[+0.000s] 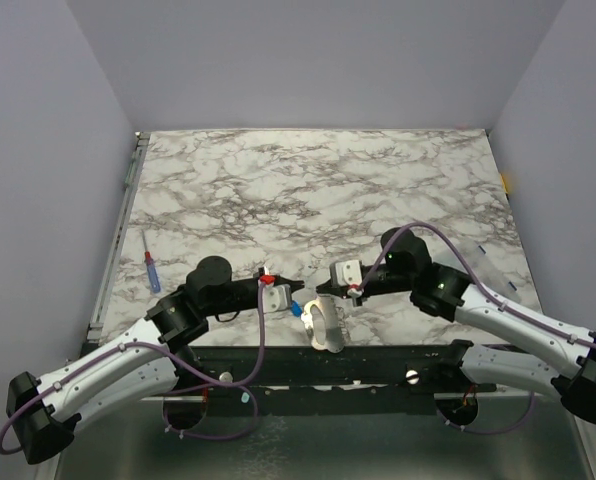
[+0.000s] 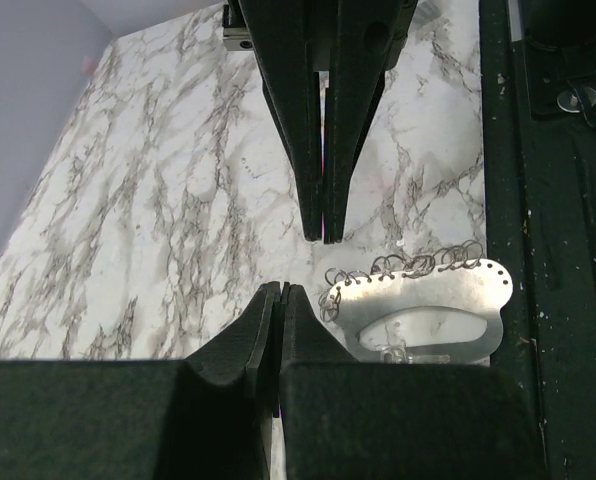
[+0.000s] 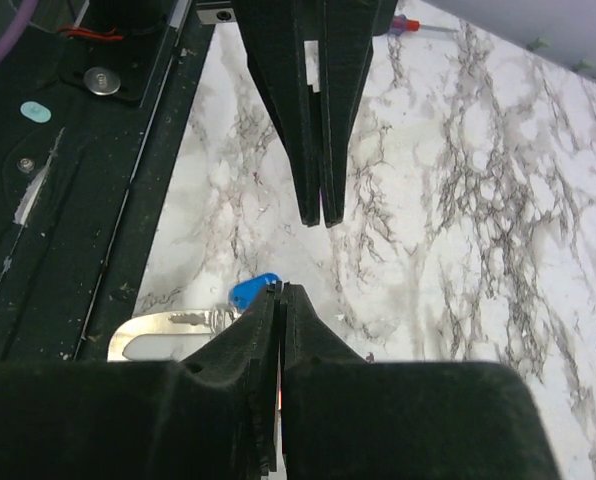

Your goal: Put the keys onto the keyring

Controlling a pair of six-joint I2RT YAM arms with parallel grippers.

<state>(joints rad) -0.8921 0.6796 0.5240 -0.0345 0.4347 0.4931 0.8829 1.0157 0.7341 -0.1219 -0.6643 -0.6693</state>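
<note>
The keyring (image 2: 433, 290) is a flat silvery plate with an oval cutout and a row of small wire loops (image 2: 408, 265) along one edge. It lies at the table's near edge (image 1: 324, 326). A key with a bright blue head (image 3: 252, 291) lies at the plate's end (image 1: 296, 309), its blade pointing onto the plate (image 3: 158, 328). My left gripper (image 2: 280, 288) is shut, with nothing visible between its pads, just left of the plate (image 1: 290, 293). My right gripper (image 3: 281, 288) faces it tip to tip, shut, above and to the right of the blue key head (image 1: 328, 288).
A blue-and-red-handled screwdriver (image 1: 151, 270) lies at the table's left side. A black rail (image 1: 378, 360) runs along the near edge beside the plate. White marble (image 1: 318, 190) stretches away behind both grippers, with grey walls on three sides.
</note>
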